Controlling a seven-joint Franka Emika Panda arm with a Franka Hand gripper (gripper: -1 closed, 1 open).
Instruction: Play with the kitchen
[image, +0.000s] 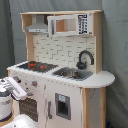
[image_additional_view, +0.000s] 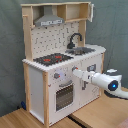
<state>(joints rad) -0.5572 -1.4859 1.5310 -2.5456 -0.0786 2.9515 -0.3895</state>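
One hand (image_additional_view: 76, 74) reaching at the kitchen (image_additional_view: 60, 60) front beside the knobs (image_additional_view: 57, 76), probably aiming to turn one; finger state impossible to tell.

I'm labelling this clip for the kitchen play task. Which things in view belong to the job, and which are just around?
Belongs to the job:
- the kitchen
- its hob
- its knobs
- its oven door
- its sink
- its tap
- the gripper, near the knobs

Just around:
- grey curtain
- wooden table
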